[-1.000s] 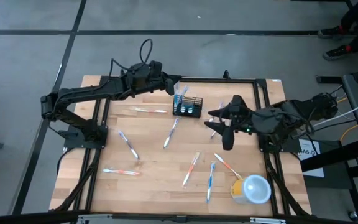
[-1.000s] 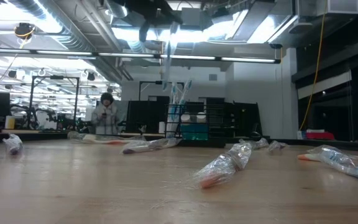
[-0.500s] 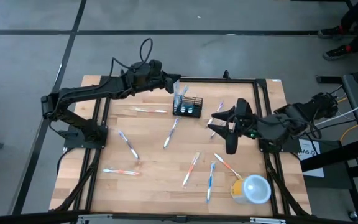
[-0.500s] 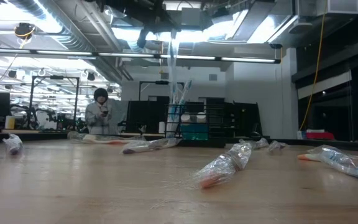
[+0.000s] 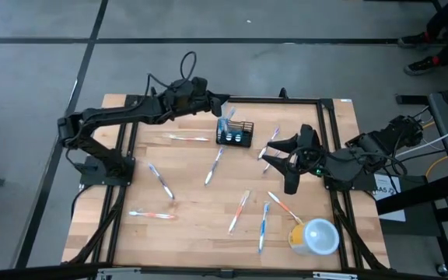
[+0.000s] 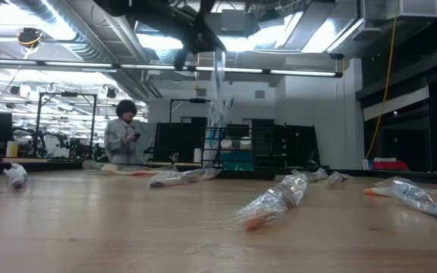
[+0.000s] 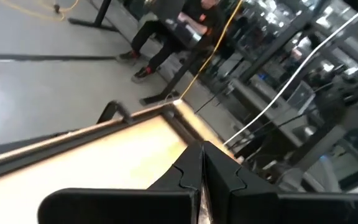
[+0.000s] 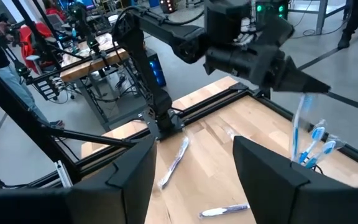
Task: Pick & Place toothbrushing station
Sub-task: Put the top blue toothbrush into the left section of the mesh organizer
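Toothbrushing station (image 5: 236,134), the small black mesh holder, stands near the far edge of the wooden table (image 5: 193,194), roughly midway between the 2 arms, with several wrapped brushes upright in it. The left gripper (image 5: 222,99) hangs just above and beside the holder, its fingers (image 7: 201,171) pressed together on a wrapped toothbrush (image 8: 299,127) that dangles straight down from the tips; held vertical like this, it looks lined up to drop into the holder end first, though it is not yet inside. The low view shows that brush hanging over the rack with a person standing far behind in the room. The right gripper (image 5: 284,161) waits over the table's right half with its jaws partly open and nothing between them, near a brush (image 5: 271,146) lying just right of the holder, probably ready for the next pick. Loose wrapped brushes on the table number about 9 in the overhead view: 1 left of the holder, 1 below it, 2 toward the left side, 3 in the lower middle, plus 2 by the right gripper. 1 round yellow cup (image 5: 315,236) with a pale lid sits at the near right corner, apart from the brushes.
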Robot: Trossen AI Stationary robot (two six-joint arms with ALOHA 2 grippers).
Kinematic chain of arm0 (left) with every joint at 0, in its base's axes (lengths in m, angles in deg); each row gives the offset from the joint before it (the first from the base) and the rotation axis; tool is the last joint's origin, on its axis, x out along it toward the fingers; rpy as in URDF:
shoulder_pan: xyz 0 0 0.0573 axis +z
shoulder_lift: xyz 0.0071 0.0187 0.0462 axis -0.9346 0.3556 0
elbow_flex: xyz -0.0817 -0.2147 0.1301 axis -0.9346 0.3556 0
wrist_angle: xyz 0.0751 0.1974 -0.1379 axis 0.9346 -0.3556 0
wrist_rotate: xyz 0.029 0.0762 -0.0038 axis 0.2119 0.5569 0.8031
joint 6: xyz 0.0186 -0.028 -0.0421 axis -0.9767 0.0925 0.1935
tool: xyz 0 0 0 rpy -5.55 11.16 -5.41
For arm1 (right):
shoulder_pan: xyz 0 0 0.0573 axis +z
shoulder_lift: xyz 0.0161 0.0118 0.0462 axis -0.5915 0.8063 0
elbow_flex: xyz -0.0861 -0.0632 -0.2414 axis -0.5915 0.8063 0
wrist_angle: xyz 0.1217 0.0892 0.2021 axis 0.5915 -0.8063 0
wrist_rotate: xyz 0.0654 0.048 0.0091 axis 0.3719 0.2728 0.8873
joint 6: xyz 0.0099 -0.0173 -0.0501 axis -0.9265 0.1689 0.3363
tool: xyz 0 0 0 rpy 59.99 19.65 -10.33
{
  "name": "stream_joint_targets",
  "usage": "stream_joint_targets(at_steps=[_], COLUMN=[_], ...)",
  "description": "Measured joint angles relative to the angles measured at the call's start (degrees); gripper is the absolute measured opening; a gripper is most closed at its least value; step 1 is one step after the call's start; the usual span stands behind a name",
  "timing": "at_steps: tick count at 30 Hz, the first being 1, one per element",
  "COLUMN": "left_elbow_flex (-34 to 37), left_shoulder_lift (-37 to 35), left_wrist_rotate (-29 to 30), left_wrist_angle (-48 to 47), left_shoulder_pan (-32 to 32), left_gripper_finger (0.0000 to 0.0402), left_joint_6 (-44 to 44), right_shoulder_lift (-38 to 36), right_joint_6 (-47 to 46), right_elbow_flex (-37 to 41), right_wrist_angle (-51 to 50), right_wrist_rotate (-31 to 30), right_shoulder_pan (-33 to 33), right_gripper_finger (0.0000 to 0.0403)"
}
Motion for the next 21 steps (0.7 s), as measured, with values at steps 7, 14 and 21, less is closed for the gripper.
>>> stream_joint_targets(at_steps=[7,14,21], left_elbow_flex=[0.0,0.0,0.0], left_shoulder_lift=[2.5,2.7,2.7], left_wrist_rotate=[-1.6,-3.1,-2.9], left_wrist_angle=[2.2,5.7,5.6], left_shoulder_pan=[0.9,0.9,1.2], left_gripper_finger=[0.0001,0.0001,0.0001], left_joint_6=[0.5,1.7,1.4], right_shoulder_lift=[0.0,0.0,0.0], right_joint_6=[-1.5,-1.6,-1.9], right_elbow_flex=[0.0,0.0,0.0], right_wrist_angle=[0.2,0.4,0.4], right_wrist_rotate=[-0.6,-3.0,-3.0], right_shoulder_pan=[0.7,1.6,1.7], right_gripper_finger=[0.0217,0.0217,0.0217])
